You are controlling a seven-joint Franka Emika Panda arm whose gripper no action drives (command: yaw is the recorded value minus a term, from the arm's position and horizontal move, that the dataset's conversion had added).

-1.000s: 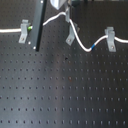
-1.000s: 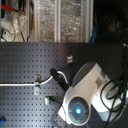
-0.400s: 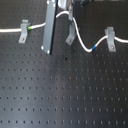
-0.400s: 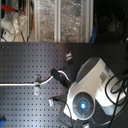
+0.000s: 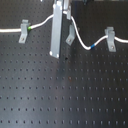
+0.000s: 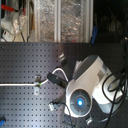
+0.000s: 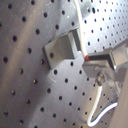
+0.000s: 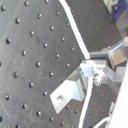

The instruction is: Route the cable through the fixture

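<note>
In the second exterior view the Panda arm (image 6: 89, 80) is a bulky white shell of rounded links, with a grey circular joint cap carrying a glowing blue light (image 6: 78, 101). Black cables (image 6: 116, 85) loop beside it. In the first exterior view the end effector (image 5: 58, 32) reads as a long, flat, pale grey slab. Both wrist views show a grey metal finger (image 7: 112, 56) with a small red tip and a screw beside it.

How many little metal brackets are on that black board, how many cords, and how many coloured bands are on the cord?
Metal brackets: 3
White cord: 1
Coloured bands: 2, green and blue
Total: 6
</note>
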